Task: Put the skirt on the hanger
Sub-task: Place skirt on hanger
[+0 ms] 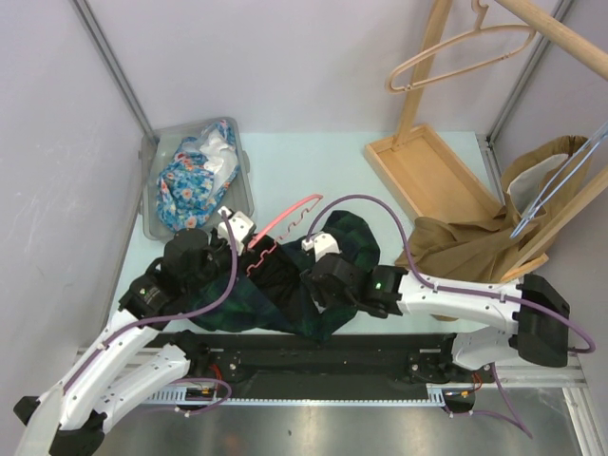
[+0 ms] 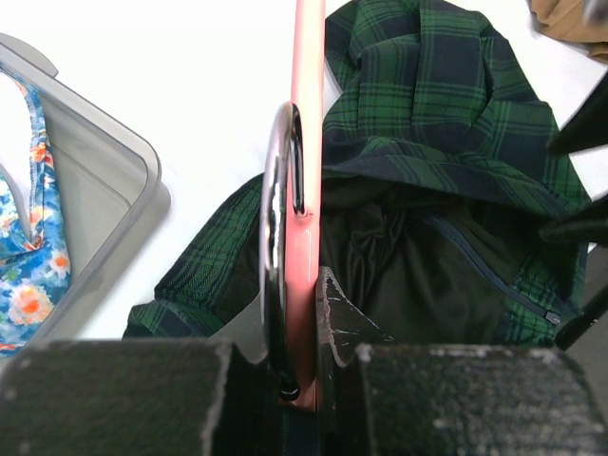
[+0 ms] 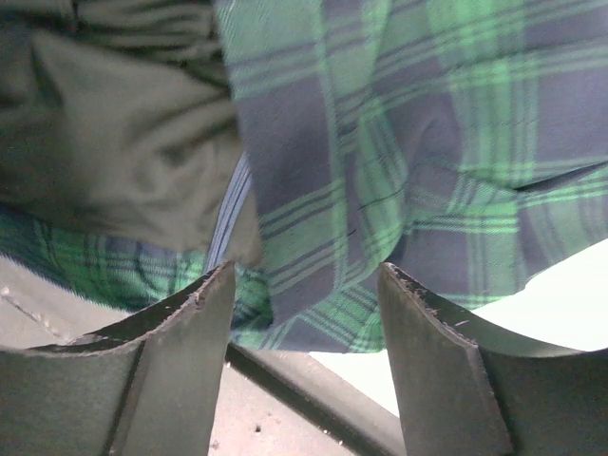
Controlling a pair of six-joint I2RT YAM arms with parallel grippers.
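The top camera looks down from high above and behind the near edge of the table (image 1: 313, 161) and takes in all of it. The left wrist camera looks forward along its own fingers (image 2: 123, 399), very close to the pink hanger (image 2: 309, 142). The right wrist camera looks past its fingers (image 3: 180, 370), almost against the plaid skirt (image 3: 427, 142). All three views share this skirt.

**Cloth, plastic, metal and wood around your skirt**

Your skirt (image 2: 446, 114) is woven green-and-navy plaid cloth, matt, with a smoother dark lining (image 2: 418, 275). Held above it, the hanger (image 2: 309, 190) is glossy pink plastic carrying a shiny metal loop (image 2: 274, 237). Left of the skirt, the bin (image 1: 150, 204) is frosted grey plastic holding floral cloth (image 1: 190, 176). Right of it you have a bare wooden tray (image 1: 427, 176) and matt tan cloth (image 1: 456, 242).
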